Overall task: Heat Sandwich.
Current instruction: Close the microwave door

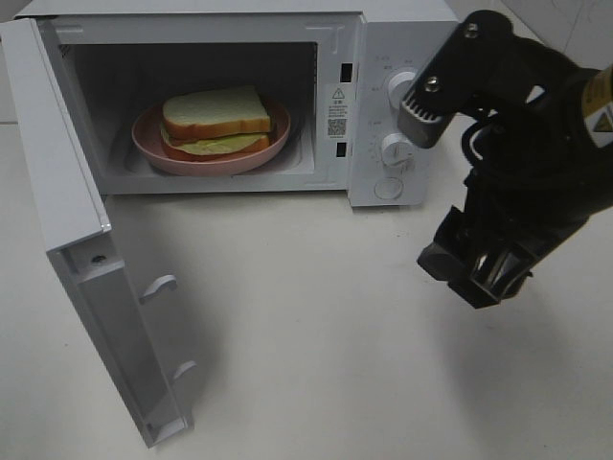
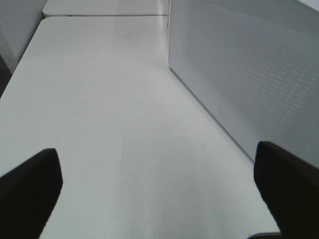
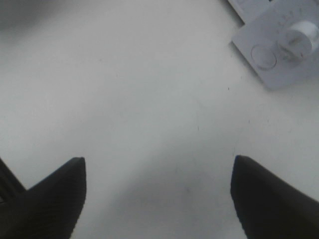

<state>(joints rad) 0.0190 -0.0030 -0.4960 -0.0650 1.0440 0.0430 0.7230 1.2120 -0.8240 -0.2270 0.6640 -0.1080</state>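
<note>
Sandwich [image 1: 215,120] lies inside the open microwave [image 1: 374,57], on a round pink plate [image 1: 144,144] that sits on the oven floor. It has white bread with an orange-brown crust and a pale green filling showing at the front edge, and it is smaller than the plate. The microwave door [image 1: 96,287] is swung wide to the left of the high view, its inner face turned toward the right, with two white latch hooks [image 1: 158,286] standing out from it. The control panel on the microwave's right carries two white knobs [image 1: 399,88], one above the other, and a round button [image 1: 388,188] below them.

The right pincer [image 1: 493,273] hangs over the pale surface [image 1: 316,326] in front of the control panel, apart from the microwave. Its two dark fingers [image 3: 55,199] are spread with only bare surface between them.

The left pincer [image 2: 155,148] is also spread and empty. It is low over the surface beside the microwave's perforated side wall [image 2: 239,74], and it cannot be seen in the high view.
</note>
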